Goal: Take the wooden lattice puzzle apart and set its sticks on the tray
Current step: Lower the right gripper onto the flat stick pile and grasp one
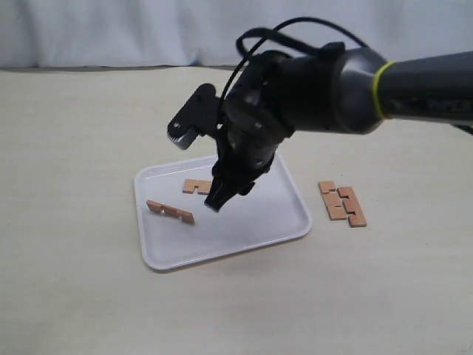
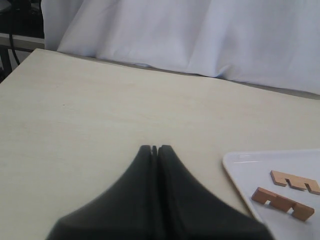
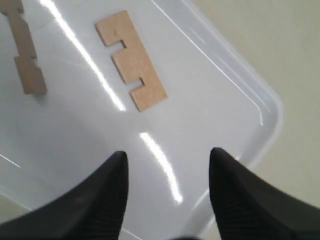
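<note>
Exterior view: the right arm reaches in from the right with its wrist bent down; the right gripper (image 1: 230,197) hangs above the tray (image 1: 273,216), jaws spread and empty. One stick (image 1: 170,212) lies near the tray's left side, a second stick (image 1: 197,186) sits partly hidden behind the gripper. Two more sticks (image 1: 342,203) lie touching on the table (image 1: 74,148) right of the tray. Left wrist view: the left gripper (image 2: 155,150) is over the table, jaws pressed together; the frame cuts off the tray
</note>
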You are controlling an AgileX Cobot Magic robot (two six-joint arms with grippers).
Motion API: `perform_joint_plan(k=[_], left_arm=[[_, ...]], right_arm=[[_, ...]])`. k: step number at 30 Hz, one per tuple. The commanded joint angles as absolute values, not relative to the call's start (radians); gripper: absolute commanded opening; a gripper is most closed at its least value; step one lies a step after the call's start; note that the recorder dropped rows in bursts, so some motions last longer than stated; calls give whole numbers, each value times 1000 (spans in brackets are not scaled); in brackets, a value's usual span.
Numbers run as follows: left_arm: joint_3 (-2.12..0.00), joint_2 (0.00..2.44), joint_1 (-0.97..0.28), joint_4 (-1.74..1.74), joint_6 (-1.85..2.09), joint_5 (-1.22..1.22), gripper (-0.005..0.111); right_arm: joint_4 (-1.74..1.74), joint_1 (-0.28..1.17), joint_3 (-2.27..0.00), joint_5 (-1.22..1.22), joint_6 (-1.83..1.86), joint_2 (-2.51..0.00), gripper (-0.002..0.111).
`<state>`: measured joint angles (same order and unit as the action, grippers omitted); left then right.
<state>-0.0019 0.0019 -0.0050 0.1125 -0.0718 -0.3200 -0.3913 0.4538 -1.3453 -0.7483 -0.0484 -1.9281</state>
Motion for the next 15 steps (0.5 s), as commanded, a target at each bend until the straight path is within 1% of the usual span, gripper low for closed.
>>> perform_joint_plan(k=[1, 4, 8, 11, 15], left_arm=[[0, 0, -12, 113, -75, -309, 0], [0, 0, -12, 113, -75, -309, 0], [0, 0, -12, 113, -75, -309, 0], [0, 0, -12, 113, -75, -309, 0], [0, 0, -12, 113, -75, -309, 0]], right_arm=[[-315, 354, -1349, -849, -45, -1853, 48], [-237, 240, -1316, -870, -45, -1818, 48], [-154, 91, -1220, -839, -45, -1807, 48], [-142, -5, -1131, -768, -45, -1807, 48], [-111, -83, -1038, -663, -40, -1807, 48]])
